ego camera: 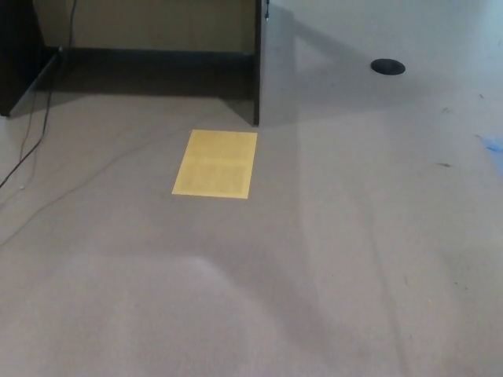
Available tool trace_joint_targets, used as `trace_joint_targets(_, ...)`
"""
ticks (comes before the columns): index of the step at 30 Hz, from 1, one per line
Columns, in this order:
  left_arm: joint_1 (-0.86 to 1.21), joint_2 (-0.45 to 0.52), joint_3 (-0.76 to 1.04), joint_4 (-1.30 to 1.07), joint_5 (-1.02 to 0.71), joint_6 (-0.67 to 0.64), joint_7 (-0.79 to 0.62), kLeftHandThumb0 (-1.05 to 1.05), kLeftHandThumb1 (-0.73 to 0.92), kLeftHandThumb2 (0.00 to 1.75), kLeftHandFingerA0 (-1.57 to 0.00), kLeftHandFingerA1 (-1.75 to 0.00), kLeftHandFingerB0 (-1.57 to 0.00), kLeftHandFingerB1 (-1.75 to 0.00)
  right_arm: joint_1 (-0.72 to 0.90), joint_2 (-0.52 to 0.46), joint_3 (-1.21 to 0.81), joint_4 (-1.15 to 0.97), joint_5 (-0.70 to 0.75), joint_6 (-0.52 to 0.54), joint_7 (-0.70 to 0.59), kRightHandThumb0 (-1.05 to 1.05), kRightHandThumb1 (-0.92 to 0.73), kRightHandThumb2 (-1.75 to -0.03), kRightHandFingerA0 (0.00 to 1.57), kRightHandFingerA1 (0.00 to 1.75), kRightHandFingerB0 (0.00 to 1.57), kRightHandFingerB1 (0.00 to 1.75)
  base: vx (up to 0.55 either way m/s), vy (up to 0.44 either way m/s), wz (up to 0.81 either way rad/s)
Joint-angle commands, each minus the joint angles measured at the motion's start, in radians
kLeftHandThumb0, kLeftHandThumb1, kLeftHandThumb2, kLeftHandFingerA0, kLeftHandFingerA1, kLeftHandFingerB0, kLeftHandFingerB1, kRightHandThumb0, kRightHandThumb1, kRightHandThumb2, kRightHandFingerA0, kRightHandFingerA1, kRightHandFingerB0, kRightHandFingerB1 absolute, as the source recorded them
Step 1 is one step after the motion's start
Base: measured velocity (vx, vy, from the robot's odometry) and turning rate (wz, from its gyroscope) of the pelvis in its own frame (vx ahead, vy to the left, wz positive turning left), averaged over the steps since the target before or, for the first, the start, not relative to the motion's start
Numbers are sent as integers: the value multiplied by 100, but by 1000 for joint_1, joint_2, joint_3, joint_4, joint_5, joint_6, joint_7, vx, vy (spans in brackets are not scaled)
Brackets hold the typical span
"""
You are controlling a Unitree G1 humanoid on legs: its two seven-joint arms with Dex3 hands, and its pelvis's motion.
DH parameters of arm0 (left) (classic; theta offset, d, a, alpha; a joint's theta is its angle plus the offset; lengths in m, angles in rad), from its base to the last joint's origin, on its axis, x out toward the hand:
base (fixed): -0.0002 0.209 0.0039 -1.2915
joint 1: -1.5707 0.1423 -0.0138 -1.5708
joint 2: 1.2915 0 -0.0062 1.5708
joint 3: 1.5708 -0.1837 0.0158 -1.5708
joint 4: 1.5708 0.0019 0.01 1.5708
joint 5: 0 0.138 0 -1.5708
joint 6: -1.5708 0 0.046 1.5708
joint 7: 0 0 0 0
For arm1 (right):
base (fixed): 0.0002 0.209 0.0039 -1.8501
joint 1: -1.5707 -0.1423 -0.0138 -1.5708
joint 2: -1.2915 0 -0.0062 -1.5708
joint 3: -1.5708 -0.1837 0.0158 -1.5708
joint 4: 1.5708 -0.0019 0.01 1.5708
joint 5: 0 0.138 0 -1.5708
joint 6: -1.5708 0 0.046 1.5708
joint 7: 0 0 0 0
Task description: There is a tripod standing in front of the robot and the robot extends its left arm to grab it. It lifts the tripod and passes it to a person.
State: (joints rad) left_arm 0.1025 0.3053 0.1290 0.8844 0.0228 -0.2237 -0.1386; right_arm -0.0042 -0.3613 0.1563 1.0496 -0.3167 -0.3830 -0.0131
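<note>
Tripod and both hands out of view; flat yellow rectangular sheet (pixel 215 163) on matte grey floor (pixel 236 298)

A sheet of paper (pixel 215 163) lies flat on the floor (pixel 236 298) — just in front of a partition's (pixel 257 63) edge, with a cable (pixel 35 126) trailing to its left.

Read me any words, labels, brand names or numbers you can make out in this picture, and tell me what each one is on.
No text can be read here.
yellow sheet on the floor: faint darker bands cross it, possibly print, too blurred to read.
black round disc on the floor: no marking visible.
blue scrap at the right edge: no lettering visible.
</note>
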Motion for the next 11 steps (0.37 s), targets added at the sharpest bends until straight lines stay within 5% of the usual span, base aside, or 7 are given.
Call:
trace_joint_targets(1,-13,55,-35,69,64,-161,32,-45,39,63,-26,-43,-16,-34,24,-17,4,-8,-5,-13,-16,-40,-71,-62,66,41,52,37,0,0,0)
trace_joint_targets(11,-25,68,-58,113,62,-192,22,-46,40,64,-28,-44,-15,-35,24,-13,9,-7,-5,-1,-20,-41,-70,-61,65,41,51,37,0,0,0)
